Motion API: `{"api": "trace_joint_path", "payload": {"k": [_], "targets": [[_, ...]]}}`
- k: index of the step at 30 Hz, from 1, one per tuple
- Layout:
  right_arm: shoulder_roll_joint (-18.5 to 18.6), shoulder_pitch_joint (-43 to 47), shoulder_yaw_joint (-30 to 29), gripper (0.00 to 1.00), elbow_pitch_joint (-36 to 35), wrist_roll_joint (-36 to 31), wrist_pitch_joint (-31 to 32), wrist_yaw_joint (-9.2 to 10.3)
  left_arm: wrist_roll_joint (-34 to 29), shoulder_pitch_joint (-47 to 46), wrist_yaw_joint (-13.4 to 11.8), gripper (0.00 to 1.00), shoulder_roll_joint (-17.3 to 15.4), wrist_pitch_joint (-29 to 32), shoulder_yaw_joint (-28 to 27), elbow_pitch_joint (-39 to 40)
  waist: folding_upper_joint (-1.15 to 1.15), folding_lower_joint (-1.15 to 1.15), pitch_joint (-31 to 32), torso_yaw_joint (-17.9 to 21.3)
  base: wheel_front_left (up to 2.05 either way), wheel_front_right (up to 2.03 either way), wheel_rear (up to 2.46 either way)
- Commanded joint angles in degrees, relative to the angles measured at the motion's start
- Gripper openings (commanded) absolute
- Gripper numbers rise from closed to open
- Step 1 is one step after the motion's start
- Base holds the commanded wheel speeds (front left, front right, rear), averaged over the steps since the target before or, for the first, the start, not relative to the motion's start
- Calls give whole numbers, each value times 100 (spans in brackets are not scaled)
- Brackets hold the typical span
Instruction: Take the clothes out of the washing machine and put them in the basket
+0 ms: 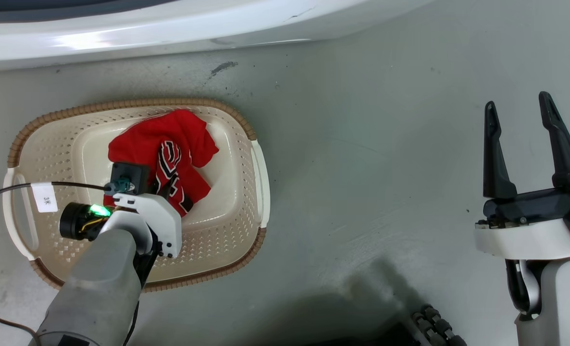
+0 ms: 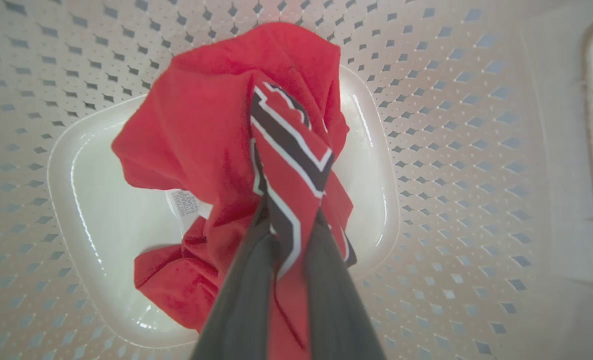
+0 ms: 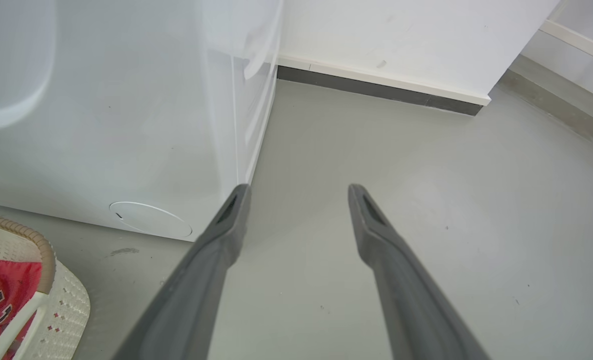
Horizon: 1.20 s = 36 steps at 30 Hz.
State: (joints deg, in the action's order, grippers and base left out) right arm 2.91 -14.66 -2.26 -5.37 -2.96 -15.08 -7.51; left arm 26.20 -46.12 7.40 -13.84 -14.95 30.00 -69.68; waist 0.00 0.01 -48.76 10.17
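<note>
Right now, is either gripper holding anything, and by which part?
The left gripper is shut on the red jersey, pinching a fold at its black-and-white lettering. The right gripper is open and holds nothing.

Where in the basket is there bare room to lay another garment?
Free: basket bottom between red jersey and left handle; a narrower strip by the right handle. Crowded: the middle, where the left gripper grips the jersey. The grey floor beside the basket is bare.

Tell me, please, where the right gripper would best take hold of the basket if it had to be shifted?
Probably the white side handle at the end of the basket nearest the open right gripper, approached from above: it is a thin bar standing off the wall, with a gap for one finger.
</note>
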Motion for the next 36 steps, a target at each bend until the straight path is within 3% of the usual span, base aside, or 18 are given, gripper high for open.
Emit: {"api": "trace_joint_path", "payload": {"k": [1,2,9,14,18,29,36], "targets": [[-4,-84,10,100,19,29,-14,5,43,-6,10,21,-21,-30,31,-40,0,-1,24,7,0,0,0],[-4,-86,12,100,37,29,-14,5,70,-4,10,100,-43,-30,37,-58,0,-1,54,6,0,0,0],[-2,-59,-26,100,157,-61,-14,5,289,205,10,100,-61,-25,-41,46,0,-1,565,-79,0,0,0],[-2,44,-59,100,302,-128,-14,5,352,550,9,100,-142,-26,60,588,0,-1,1197,-199,0,0,0],[-2,165,-130,100,431,-221,-14,4,445,913,4,100,-222,-26,-170,1179,0,-1,1743,-316,0,0,0],[-2,558,-242,100,693,-277,-14,4,-212,2140,4,100,-155,-26,-982,3021,0,-1,2788,-659,0,0,0],[-2,679,-174,100,763,-182,-14,4,-600,2625,4,100,-128,-26,-1215,3800,0,-1,2995,-672,0,0,0]]}}
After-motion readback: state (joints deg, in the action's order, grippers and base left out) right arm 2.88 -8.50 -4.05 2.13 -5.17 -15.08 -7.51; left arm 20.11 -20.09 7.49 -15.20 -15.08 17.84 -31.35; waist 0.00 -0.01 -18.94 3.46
